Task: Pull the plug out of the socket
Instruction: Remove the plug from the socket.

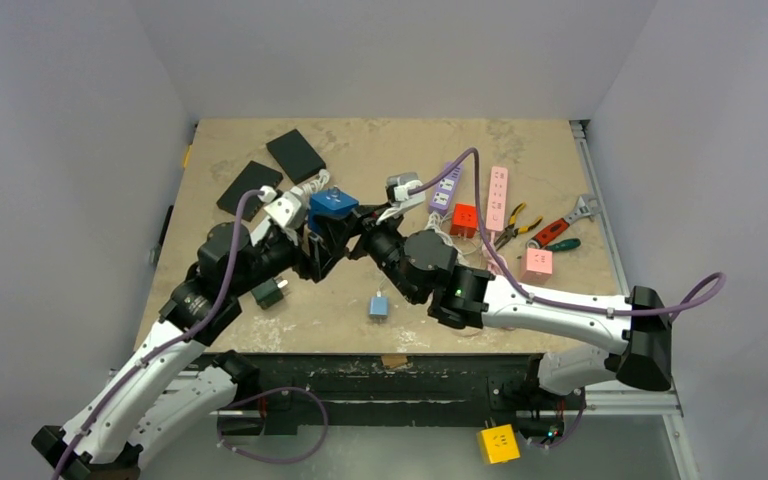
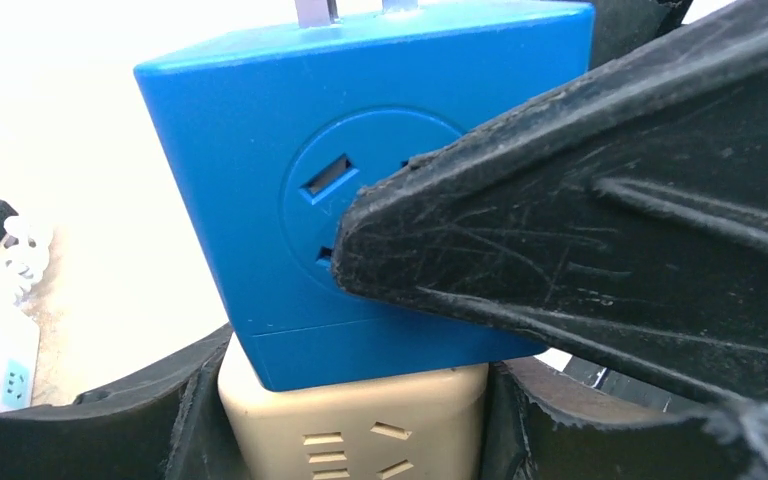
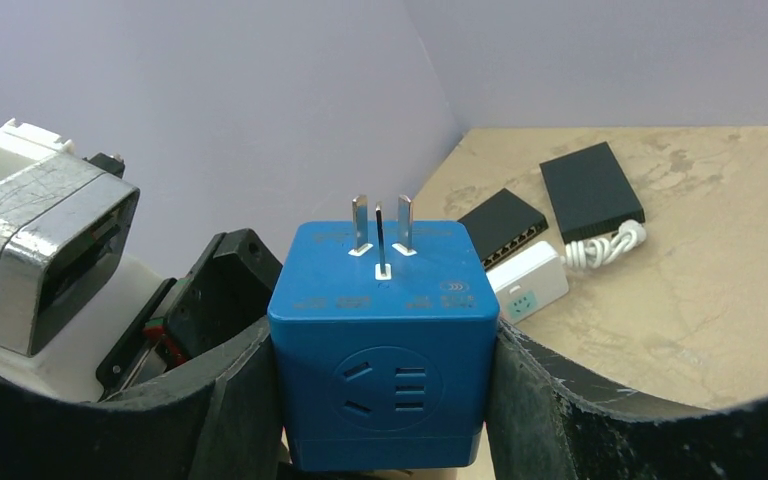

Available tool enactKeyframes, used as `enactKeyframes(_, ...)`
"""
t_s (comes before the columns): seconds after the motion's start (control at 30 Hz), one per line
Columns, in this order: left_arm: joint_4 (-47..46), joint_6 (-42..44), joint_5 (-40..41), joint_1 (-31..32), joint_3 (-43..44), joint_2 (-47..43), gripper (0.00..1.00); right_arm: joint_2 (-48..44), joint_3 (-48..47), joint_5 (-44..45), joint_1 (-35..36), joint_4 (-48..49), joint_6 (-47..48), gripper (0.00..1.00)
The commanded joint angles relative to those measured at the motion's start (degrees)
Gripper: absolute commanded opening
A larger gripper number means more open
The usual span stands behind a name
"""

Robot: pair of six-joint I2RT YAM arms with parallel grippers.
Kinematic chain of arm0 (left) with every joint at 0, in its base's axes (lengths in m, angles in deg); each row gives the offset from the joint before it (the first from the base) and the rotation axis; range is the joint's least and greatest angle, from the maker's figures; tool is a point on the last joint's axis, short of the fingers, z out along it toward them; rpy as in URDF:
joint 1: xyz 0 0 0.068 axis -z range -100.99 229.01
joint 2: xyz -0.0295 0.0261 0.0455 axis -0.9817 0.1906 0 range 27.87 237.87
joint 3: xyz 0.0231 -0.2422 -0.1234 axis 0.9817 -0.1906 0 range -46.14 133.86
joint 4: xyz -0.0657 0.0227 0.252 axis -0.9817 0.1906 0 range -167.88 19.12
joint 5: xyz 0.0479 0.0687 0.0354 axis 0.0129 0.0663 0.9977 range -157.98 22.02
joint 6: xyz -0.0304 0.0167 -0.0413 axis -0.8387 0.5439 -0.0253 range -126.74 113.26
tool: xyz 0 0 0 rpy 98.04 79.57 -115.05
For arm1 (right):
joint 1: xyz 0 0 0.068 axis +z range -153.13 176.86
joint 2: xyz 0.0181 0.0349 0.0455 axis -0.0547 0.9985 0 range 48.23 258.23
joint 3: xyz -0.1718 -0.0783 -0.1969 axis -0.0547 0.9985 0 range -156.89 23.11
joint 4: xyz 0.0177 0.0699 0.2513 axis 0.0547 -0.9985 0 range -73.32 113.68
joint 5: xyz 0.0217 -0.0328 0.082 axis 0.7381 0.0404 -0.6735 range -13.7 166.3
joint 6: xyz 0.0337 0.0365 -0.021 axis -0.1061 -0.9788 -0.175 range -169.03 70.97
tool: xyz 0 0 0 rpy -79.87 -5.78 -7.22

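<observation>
A mottled tan table [image 1: 380,150] is filling the floor of a booth with plain grey-lavender walls [image 1: 390,50], and loose hardware is lying across its far half: two black boxes [image 1: 295,155], a purple power strip [image 1: 445,188], a pink power strip [image 1: 498,198], an orange adapter [image 1: 464,218], pliers [image 1: 512,222] and a red wrench [image 1: 570,220]. Nearer the arms a small grey-blue adapter [image 1: 378,306] is sitting alone. Above the table's middle left, the two arms are meeting nose to nose around the task's pair. The blue cube [image 3: 380,330] is standing on top, glossy, with three metal prongs pointing up from its top face and round socket faces on its sides. The beige cube [image 2: 360,430] is sitting flush beneath it, with slots showing on its front; I cannot tell which is plugged into which. The right gripper [image 3: 380,370] is squeezing the blue cube, its fingers partly parted and pressing against two opposite sides. The left gripper [image 2: 355,445] is clamping the beige cube the same way, one finger against each flank.
</observation>
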Motion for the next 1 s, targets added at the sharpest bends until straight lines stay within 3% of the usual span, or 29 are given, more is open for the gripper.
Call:
enactKeyframes(0.0,-2.13,2.23,3.45,-0.24,2.92,-0.34,0.0,-2.62,-0.45,-3.37,2.46,2.48,-1.63,0.03)
enactKeyframes(0.1,-1.59,4.78,2.48,-0.53,3.13,-1.26,0.0,-4.96,0.81,-4.39,2.45,-1.14,-2.53,0.31)
enactKeyframes(0.23,-1.02,14.34,-0.81,-0.56,3.33,-2.74,0.0,-10.03,2.48,-7.42,2.43,-9.21,-4.57,0.84)
enactKeyframes(0.3,-0.13,21.46,-3.49,-0.55,3.56,-3.14,0.0,-12.39,2.62,-8.12,2.25,-13.71,-4.47,0.95)
enactKeyframes(0.4,2.16,32.85,-8.41,-0.55,3.78,-4.01,0.0,-15.89,2.24,-10.84,1.63,-19.36,-3.95,0.98)
enactKeyframes(0.57,13.73,52.11,-16.16,-0.54,6.57,-5.1,0.0,-18.86,-2.49,-17.8,-1.07,-29.26,-1.02,0.99)
enactKeyframes(0.7,19.25,63.81,-19.01,-0.41,7.28,-6.58,0.0,-18.47,-6.16,-30.05,-7.62,-35.72,-0.9,0.99)
enactKeyframes(0.83,23.89,70.4,-18.69,-0.34,9.69,-5.54,0.0,-16.33,-8.45,-37.61,-9.76,-38.88,-1.23,0.99)
enactKeyframes(0.97,27.06,70.62,-17.13,-0.38,13.05,-2.24,0.0,-12.32,-10.29,-41.46,-9.77,-41.05,-0.51,0.99)
